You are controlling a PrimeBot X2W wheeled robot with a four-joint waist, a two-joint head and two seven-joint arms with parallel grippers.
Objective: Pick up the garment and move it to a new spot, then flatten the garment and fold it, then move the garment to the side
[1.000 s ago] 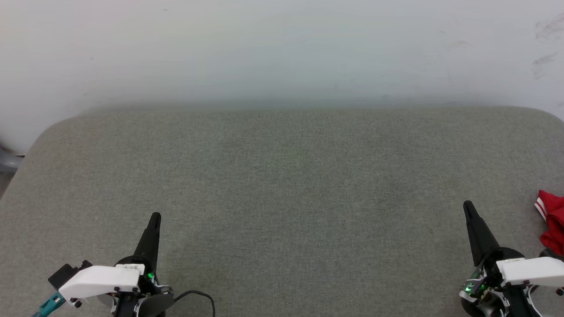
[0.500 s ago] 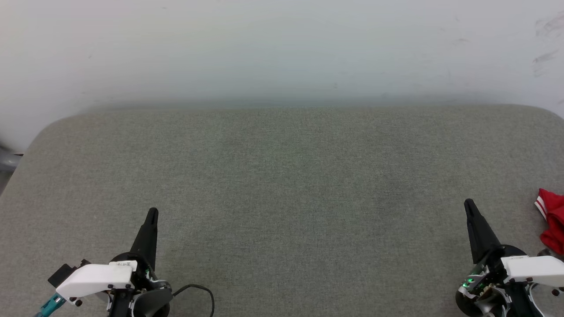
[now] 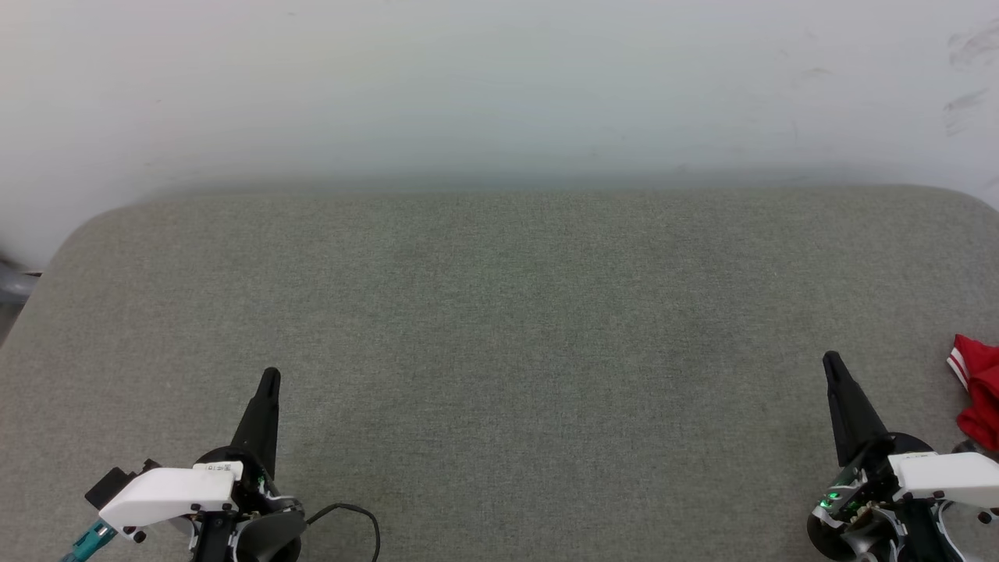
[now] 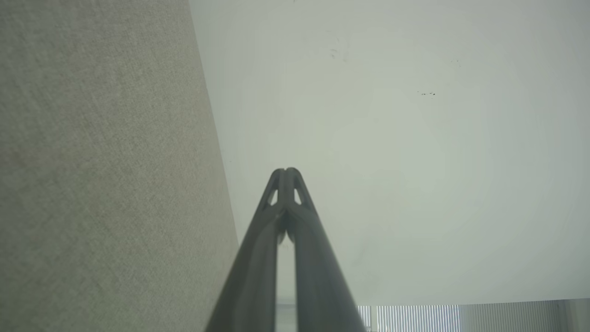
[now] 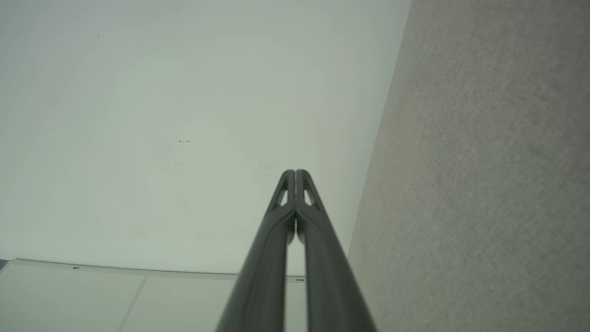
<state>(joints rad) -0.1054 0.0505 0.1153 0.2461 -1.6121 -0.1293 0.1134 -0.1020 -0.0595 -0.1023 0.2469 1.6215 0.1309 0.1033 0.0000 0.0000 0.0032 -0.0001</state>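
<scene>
Saw the left gripper (image 3: 269, 376) pinched together, empty, over the grey padded surface (image 3: 499, 312); found the right gripper (image 3: 830, 359) likewise pinched, empty, near the red garment (image 3: 975, 394) lying farther right.

Nothing legible here — no text can be read.

Left gripper (image 3: 270, 378) and right gripper (image 3: 831, 361) are slim black tapering fingers, each behind a white cover (image 3: 168, 492) with dark screws. A black cable (image 3: 347, 508) loops at lower left, with perhaps a teal plug (image 3: 84, 540) in the corner.
</scene>
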